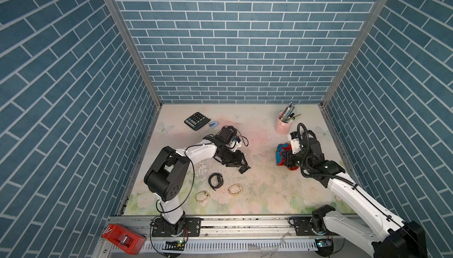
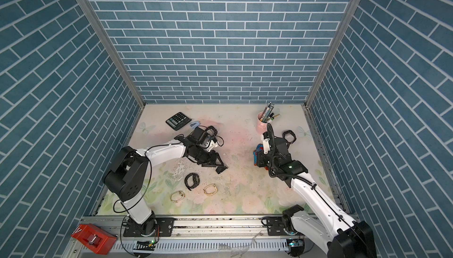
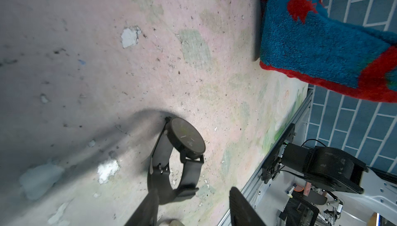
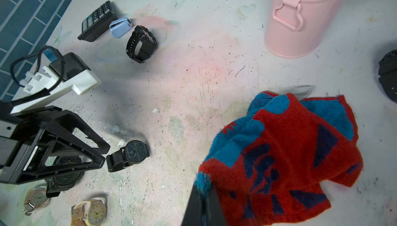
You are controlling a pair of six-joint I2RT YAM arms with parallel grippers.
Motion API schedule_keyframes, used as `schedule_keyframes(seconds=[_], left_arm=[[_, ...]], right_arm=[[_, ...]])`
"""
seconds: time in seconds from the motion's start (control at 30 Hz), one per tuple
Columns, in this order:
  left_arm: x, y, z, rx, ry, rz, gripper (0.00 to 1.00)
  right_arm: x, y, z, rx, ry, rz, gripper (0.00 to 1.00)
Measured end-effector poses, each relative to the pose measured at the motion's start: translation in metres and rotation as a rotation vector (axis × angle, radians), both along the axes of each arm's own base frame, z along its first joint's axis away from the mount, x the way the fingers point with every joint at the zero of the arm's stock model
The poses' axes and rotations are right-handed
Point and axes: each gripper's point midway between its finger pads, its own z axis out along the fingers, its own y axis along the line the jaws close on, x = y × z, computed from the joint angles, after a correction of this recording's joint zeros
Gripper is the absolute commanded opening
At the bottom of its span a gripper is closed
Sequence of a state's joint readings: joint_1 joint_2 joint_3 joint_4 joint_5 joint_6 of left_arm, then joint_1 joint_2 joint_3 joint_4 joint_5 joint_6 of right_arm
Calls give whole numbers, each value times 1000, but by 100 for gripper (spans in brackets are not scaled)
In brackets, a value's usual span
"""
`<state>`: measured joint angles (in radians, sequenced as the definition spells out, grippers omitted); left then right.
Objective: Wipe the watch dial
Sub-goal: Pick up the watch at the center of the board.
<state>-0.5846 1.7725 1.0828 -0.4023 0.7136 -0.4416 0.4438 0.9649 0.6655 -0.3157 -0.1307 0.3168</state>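
Scuffed floral tabletop (image 4: 193,64) carries the black watch (image 4: 134,153), its strap just beside the left gripper (image 4: 103,156), whose jaws stand apart. The right gripper (image 4: 204,194) clenches the red-and-blue towel (image 4: 290,149) nearby.

Three walls papered in a blue brick pattern with pale mortar lines close in the space: a back wall (image 1: 240,48) and two side walls (image 1: 49,97) that flare outward towards the camera. Bare aluminium posts (image 1: 127,41) run down the two back corners. The tabletop (image 1: 264,190) carries a faded print of pink roses, green leaves and a pale butterfly (image 1: 164,127), scuffed and flaking to white in patches (image 1: 203,168). A grey metal rail (image 1: 245,222) edges its near side. The light is even and soft.
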Motion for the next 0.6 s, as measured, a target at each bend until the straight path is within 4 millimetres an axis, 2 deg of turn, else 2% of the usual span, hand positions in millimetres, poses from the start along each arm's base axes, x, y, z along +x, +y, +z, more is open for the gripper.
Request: schedule_keyframes(seconds=[0.17,0.27,0.6], left_arm=[[-1,-5,-13,-13,44,-14,53],[-2,-10,-13,-41,61,-25,51],[1,-20,-12,-110,78,-10,34]], right_arm=[[0,0,0,0,-1,-1,0],[0,0,0,0,0,0,0],[-1,-1,2,1,-8,-3,0]])
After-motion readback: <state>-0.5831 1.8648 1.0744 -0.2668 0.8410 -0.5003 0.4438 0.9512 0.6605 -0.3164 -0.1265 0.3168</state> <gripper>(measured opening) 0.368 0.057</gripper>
